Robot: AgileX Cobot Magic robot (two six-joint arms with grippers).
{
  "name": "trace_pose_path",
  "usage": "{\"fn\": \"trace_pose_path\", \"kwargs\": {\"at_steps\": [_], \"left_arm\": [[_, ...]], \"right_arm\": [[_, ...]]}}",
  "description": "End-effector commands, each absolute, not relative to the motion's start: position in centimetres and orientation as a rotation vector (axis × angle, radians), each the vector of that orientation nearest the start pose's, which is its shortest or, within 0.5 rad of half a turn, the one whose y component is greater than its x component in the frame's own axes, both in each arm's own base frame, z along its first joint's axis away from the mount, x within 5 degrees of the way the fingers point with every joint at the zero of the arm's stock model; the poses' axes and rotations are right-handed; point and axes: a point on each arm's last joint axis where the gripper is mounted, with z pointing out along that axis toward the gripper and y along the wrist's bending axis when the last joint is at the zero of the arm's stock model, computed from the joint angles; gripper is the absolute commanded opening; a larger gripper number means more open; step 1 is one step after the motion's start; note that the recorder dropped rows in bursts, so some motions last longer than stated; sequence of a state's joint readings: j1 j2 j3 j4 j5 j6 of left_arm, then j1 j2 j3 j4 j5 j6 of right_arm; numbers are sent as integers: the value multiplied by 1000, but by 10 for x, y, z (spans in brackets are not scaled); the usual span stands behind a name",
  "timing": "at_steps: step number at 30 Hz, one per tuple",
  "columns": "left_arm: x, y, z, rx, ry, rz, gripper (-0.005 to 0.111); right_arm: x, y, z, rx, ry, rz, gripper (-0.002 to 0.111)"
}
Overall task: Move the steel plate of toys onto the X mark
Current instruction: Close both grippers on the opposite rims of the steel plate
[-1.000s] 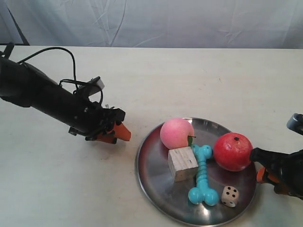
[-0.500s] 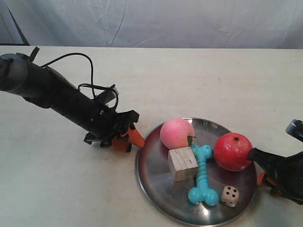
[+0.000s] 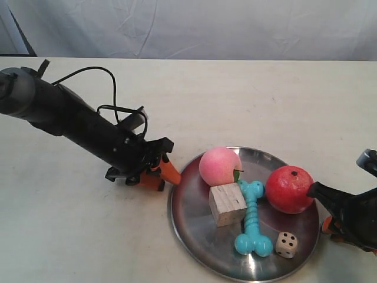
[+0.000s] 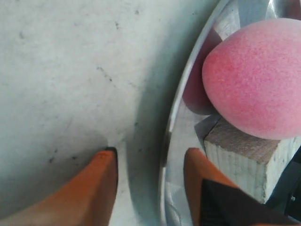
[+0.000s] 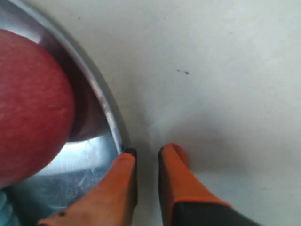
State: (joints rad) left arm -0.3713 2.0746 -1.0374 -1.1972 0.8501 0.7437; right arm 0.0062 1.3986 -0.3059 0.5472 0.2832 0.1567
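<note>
The steel plate (image 3: 194,219) lies at the front right of the table. It holds the pink peach (image 3: 220,165), red apple (image 3: 289,188), wooden cube (image 3: 227,204), turquoise bone (image 3: 252,227) and white die (image 3: 287,244). My left gripper (image 4: 150,155) is open and straddles the plate's rim (image 4: 173,123) next to the peach (image 4: 254,80) and cube (image 4: 249,160). One finger is over the table and one over the plate. My right gripper (image 5: 147,151) is pinched narrow on the opposite rim (image 5: 101,101) beside the apple (image 5: 28,108). I cannot make out the X mark.
The pale tabletop (image 3: 247,100) stretches behind the plate to a white backdrop. The left arm's black body and cable (image 3: 88,132) lie across the table's left side. A tiny dark speck (image 5: 185,72) marks the table beyond my right gripper.
My left arm has swung right until its open fingers reached the plate's rim, then almost stopped. The right gripper has shifted slightly. The plate and toys have not moved.
</note>
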Motion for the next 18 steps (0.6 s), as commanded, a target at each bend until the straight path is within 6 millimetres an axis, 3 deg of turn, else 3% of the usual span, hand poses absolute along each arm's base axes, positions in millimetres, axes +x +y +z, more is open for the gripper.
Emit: {"fn": "trace_pose_path", "kwargs": {"at_steps": [1,8,18], "left_arm": [[296,-188,88,288,2961,-1206,45],[288,-203,87,395,2953,-1183,45],[288,-204,85,400,2946,-1136,45]], "right_arm": [[170,14,121,931,2721,350,18],[170,14,121,947,2715,359,18],[173,21,123,892,2710,478,16]]}}
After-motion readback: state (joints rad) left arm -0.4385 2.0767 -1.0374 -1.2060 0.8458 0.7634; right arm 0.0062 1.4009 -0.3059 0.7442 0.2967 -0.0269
